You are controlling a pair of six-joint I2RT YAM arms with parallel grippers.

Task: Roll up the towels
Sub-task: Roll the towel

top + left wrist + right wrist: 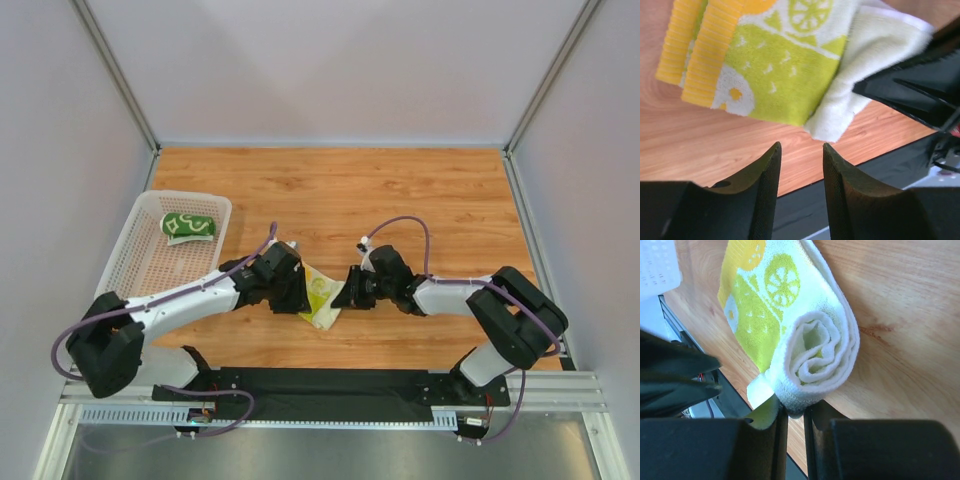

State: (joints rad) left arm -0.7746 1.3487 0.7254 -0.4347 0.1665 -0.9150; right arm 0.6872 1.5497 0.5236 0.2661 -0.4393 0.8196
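Two towels, two tools, one basket.
My right tool (pixel 795 412) pinches the part-rolled yellow towel (pixel 805 340) on the wood tabletop (pixel 400 190); left tool (pixel 801 150) open, empty, beside it. The green towel (pixel 188 225) lies rolled in the white basket (pixel 130 265) beyond; pale walls (pixel 330 70) around.

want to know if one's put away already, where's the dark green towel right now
In the top view the dark green towel lies in the far end of the white basket, on the robot's left side.
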